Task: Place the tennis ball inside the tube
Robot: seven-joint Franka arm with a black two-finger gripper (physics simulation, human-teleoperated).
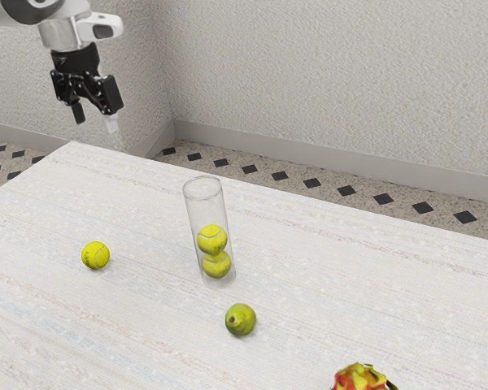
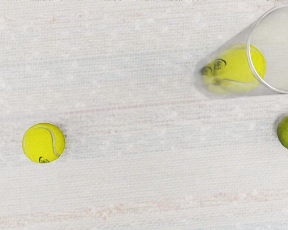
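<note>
Task not done: loose tennis ball [image 1: 96, 255] sits on the table [image 1: 146, 341], left of the tube [image 1: 205, 203] in the exterior view & well apart. My claw [image 1: 96, 122] is open, nothing in it, up at far left. Grasp, carry & drop all left to do. Tube's upright, open-topped, w/ 2 stacked balls [image 1: 212, 240] inside; prob. room for 1 more. Green fruit [image 1: 240, 320] is outside, on tube's near side.

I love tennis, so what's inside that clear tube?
Two yellow tennis balls are inside the clear tube, one above the other. The upper part has no ball. The spot where the bottom ball rests is hidden beneath it.
</note>
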